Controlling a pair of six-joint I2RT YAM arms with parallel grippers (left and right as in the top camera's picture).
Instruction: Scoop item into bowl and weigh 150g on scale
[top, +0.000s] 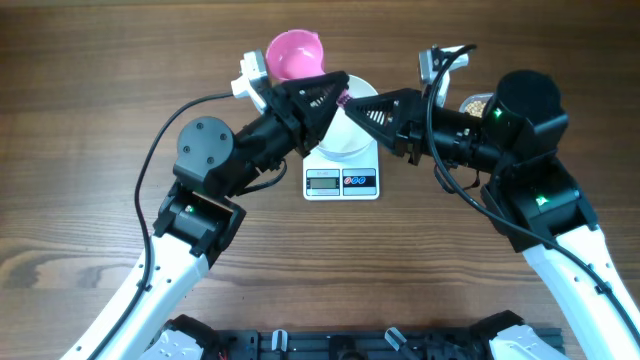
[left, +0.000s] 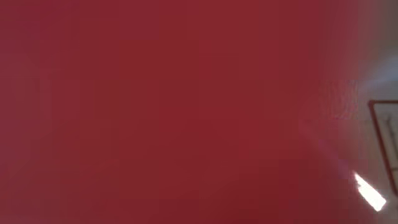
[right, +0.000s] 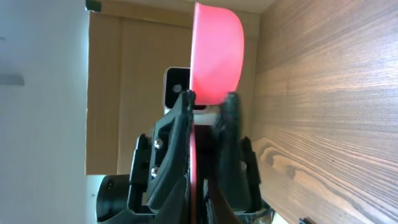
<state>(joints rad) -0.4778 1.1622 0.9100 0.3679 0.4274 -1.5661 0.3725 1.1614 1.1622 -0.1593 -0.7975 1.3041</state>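
Right fingers (right: 229, 118) on empty pink scoop (right: 217, 50)

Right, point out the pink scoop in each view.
Overhead: scoop at top centre, just up-left of the bowl.
Left wrist: a red blur fills the frame. It is likely the scoop up close, but that is not certain.
Right wrist: top centre, edge-on, above the right pincer.
Shared landmark: the wooden table, seen in overhead and right wrist only.
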